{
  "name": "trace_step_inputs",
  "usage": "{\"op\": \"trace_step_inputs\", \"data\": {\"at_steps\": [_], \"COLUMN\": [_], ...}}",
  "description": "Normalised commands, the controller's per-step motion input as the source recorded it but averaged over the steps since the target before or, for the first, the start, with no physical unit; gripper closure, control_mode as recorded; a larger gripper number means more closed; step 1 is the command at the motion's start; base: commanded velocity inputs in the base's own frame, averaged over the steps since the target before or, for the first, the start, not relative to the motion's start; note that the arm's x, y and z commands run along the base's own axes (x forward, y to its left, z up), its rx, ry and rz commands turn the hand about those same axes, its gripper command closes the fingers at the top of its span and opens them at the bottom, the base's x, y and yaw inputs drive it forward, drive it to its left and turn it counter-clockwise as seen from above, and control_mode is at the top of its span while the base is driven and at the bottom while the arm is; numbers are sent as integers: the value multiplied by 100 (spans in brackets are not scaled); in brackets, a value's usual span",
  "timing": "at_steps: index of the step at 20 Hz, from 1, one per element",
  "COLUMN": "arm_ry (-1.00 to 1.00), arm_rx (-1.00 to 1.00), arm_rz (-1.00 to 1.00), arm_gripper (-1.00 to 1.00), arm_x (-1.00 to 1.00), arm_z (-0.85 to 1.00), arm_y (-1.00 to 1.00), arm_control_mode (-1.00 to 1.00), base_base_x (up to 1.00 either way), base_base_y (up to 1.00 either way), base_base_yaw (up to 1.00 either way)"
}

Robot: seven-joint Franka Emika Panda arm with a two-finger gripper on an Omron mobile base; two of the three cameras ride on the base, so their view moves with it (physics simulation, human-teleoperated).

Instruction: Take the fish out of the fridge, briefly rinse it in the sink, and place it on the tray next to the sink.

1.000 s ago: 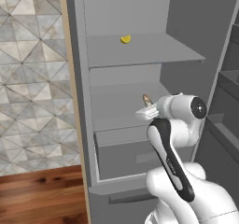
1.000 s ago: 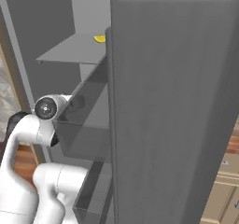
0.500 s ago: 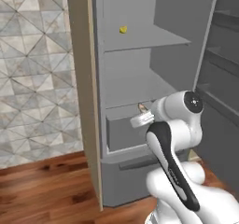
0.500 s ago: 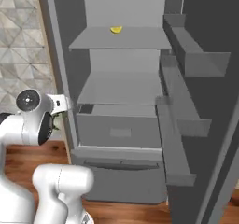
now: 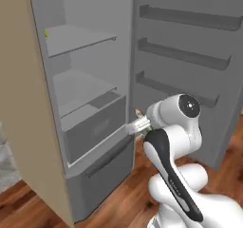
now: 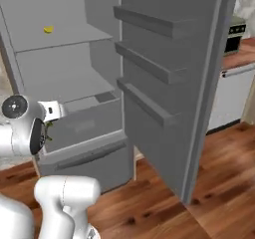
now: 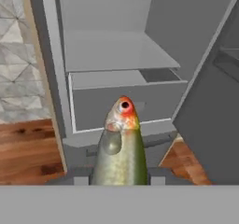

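Fish (image 7: 119, 148) now pulled clear of the fridge (image 7: 116, 69) ahead, apparently clamped between the well-parted gripper (image 7: 116, 177) fingers, so ready for the sink.

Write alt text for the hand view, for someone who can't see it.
An olive-green fish with a reddish head fills the lower middle, held between the jaws and pointing at the open grey fridge. Behind it are a bare shelf and a grey drawer; wood floor shows at lower left and lower right.
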Motion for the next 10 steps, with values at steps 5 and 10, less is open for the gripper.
{"op": "trace_step_inputs", "data": {"at_steps": [5,10], "arm_ry": [0,0], "arm_rx": [0,0], "arm_rz": [0,0], "arm_gripper": [100,100], "arm_x": [0,0], "arm_z": [0,0], "arm_y": [0,0], "arm_control_mode": [100,100], "base_base_x": [0,-3], "base_base_y": [0,0], "base_base_yaw": [-100,-100]}}
